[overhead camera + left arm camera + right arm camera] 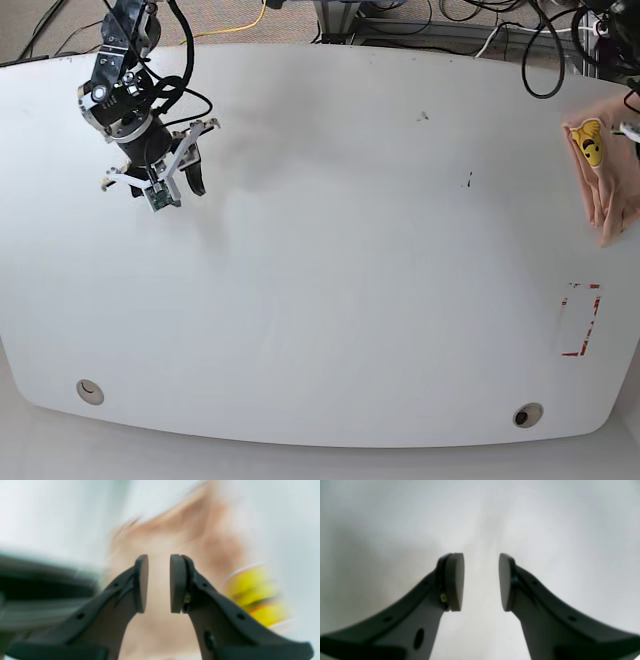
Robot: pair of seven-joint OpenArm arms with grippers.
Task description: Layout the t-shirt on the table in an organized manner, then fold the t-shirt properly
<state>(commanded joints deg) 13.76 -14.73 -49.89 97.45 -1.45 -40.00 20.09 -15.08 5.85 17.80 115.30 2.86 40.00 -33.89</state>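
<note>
The table is lying almost bare because the t-shirt is sitting bunched at its side edge, just beyond the parted, empty left gripper (view blurred), while the right gripper, also parted and empty, is hovering well apart.

One t-shirt (bunched, perhaps folded), one table, two round holes, one red-outlined mark
</note>
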